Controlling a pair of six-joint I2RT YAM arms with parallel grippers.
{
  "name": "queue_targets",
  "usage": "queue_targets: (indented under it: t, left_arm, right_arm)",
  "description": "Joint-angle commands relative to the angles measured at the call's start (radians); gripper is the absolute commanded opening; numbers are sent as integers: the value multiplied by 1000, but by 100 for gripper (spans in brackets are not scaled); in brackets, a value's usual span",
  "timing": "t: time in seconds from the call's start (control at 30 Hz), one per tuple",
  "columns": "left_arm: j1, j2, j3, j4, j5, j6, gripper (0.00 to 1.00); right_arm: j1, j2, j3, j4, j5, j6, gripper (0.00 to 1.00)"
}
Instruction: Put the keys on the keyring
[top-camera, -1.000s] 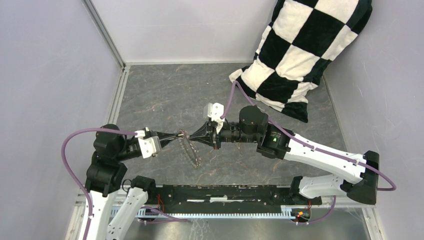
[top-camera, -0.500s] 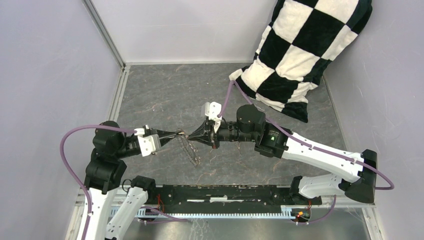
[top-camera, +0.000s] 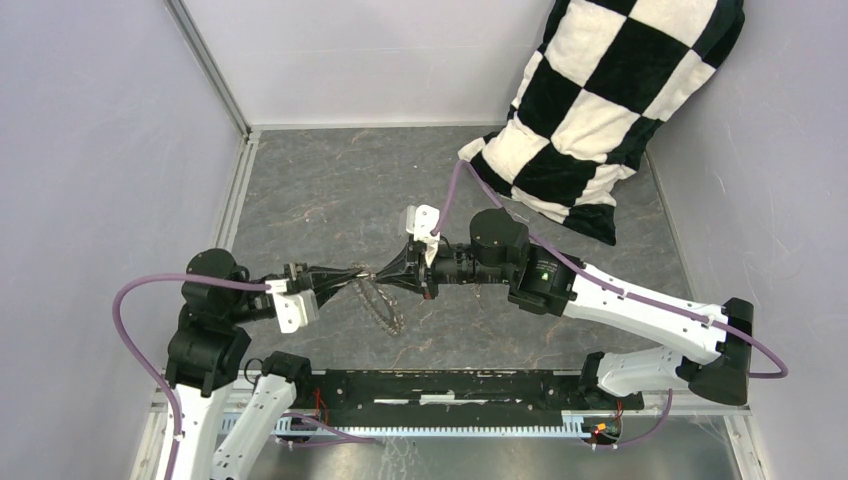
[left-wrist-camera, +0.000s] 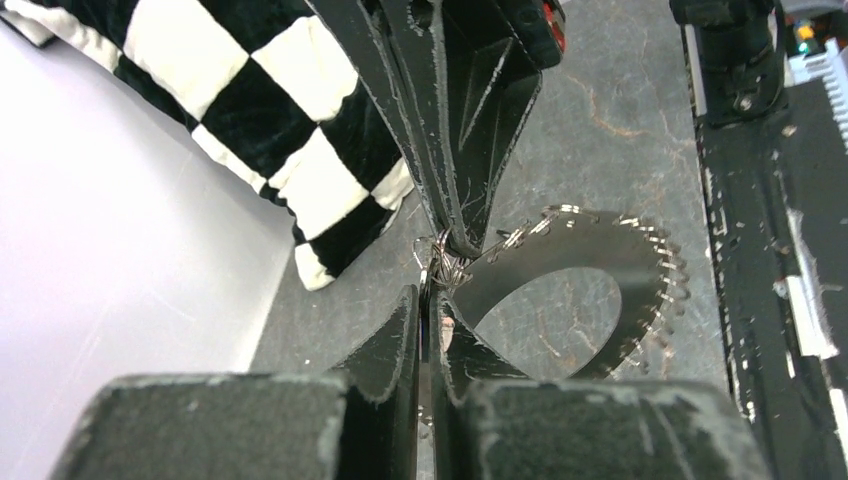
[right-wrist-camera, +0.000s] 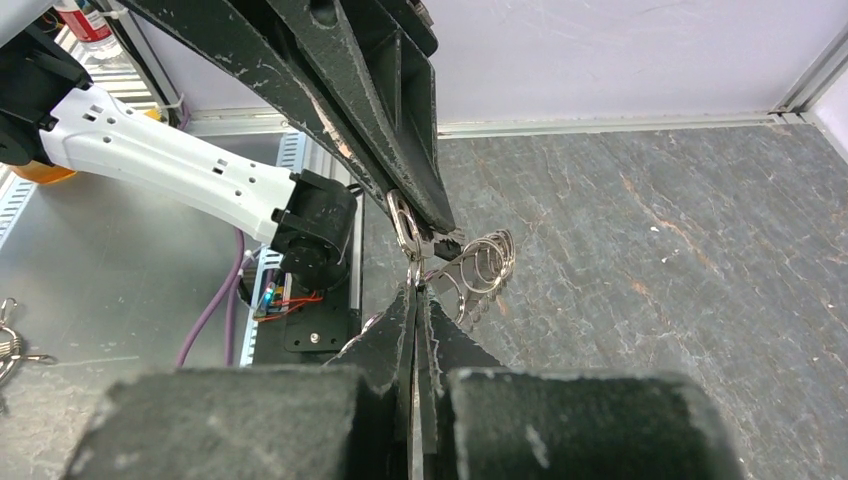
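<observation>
Two black two-finger grippers meet nose to nose high above the middle of the dark grey stone-look tabletop (top-camera: 320, 190), a bit toward the near side. The left gripper (top-camera: 366, 272) comes in from the left with its fingers squeezed down to a sliver of a gap. The wrist views show them pinching the wire at the top of the big round metal keyring (top-camera: 384, 307), the one crowded with small brownish-silver loops like a toothed wreath. The right gripper (top-camera: 380, 272) comes in from the right with its fingers pressed completely together, tips touching that same knot of little silvery loops. Whether it has anything thin caught between them is impossible to tell from these views. The keyring hangs from that meeting point and slants down toward the near edge, seen almost edge-on from above. Its low end hangs well clear of the tabletop.

As for the room, the tabletop has pale and rusty veins running through it. Pale lilac walls (top-camera: 400, 60) box it in on the left, back and right, with an aluminium post (top-camera: 212, 72) running up the back left corner. A plump black-and-white checked pillow (top-camera: 600, 110) slumps in the back right corner, leaning on the wall with its bottom on the tabletop, well apart from the grippers. A black rail (top-camera: 450, 385) runs along the near edge between the arm bases, and purple cables (top-camera: 135, 320) loop off both arms.
</observation>
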Motion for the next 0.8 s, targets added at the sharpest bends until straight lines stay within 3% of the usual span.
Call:
queue_targets:
  t: [0.0,0.6,0.67,0.77]
  left_arm:
    - [1,-26,0,-79,54,223,8]
    - [2,-5,-23,-127,-23,331,14]
    - [2,-14,-40,-138,-42,371,14]
    - [2,-17,-42,-245,-48,555,14]
  right_arm:
    - [0,2,46,12,23,-4,1]
    - [0,46,68,65,-34,28,1]
    - [0,41,65,72,-31,31,1]
    - [0,36,55,89,-29,38,1]
